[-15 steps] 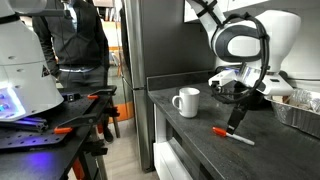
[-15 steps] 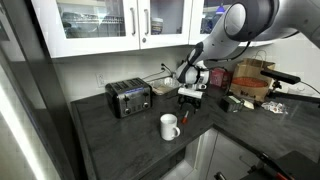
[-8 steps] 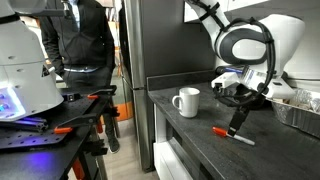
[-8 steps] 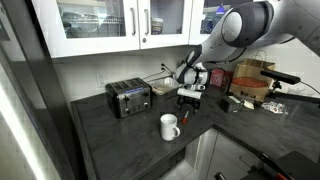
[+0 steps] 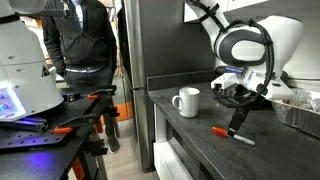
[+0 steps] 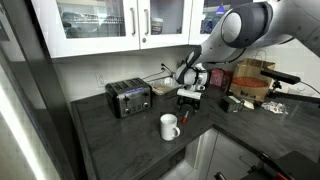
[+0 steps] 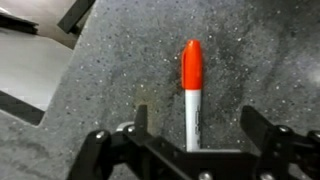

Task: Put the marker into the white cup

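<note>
My gripper (image 7: 197,128): spread wide, low over the worktop (image 7: 110,90).
The marker (image 7: 191,85): lies flat between my jaws, well apart from the white cup (image 5: 186,101); I judge I should lower, centre on its white barrel, then pinch.
The white cup: upright beyond; tip the marker vertical above it.

The table (image 7: 110,70) under the hand (image 7: 195,120) is dark grey and stone-like, matt, finely speckled with pale flecks. The marker (image 7: 192,90), lying directly at the hand, has a smooth, faintly glossy red-orange plastic cap and a smooth white barrel. The hand is black and matt; plastic or metal cannot be told. Near the hand, the white cup (image 5: 186,101) looks like glossy glazed ceramic. Farther from the hand, the toaster (image 6: 129,98) is black with 1 shiny, metal-looking face.
</note>
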### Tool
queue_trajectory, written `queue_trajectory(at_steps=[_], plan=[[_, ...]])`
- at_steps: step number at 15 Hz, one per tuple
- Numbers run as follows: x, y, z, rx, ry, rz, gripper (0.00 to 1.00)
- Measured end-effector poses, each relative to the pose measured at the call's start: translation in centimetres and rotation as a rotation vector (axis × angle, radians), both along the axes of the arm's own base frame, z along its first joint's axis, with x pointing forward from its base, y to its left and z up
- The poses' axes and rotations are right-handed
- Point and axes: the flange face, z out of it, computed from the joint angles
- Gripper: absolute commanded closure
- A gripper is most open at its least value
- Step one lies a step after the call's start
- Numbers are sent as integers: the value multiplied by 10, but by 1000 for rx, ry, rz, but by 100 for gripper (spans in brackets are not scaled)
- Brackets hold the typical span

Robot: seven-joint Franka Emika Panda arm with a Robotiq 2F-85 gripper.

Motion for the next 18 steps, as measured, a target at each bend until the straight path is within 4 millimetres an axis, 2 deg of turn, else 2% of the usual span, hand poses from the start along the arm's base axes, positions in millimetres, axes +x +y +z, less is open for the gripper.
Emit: queue_trajectory(at_steps=[6,11,13,18], plan=[[8,5,-11,-23,-21,19,0],[16,-14,-14,-60,-41,9,2],[17,-21,-18,-64,-43,1,27],[24,-23,-24,-67,-57,4,62]])
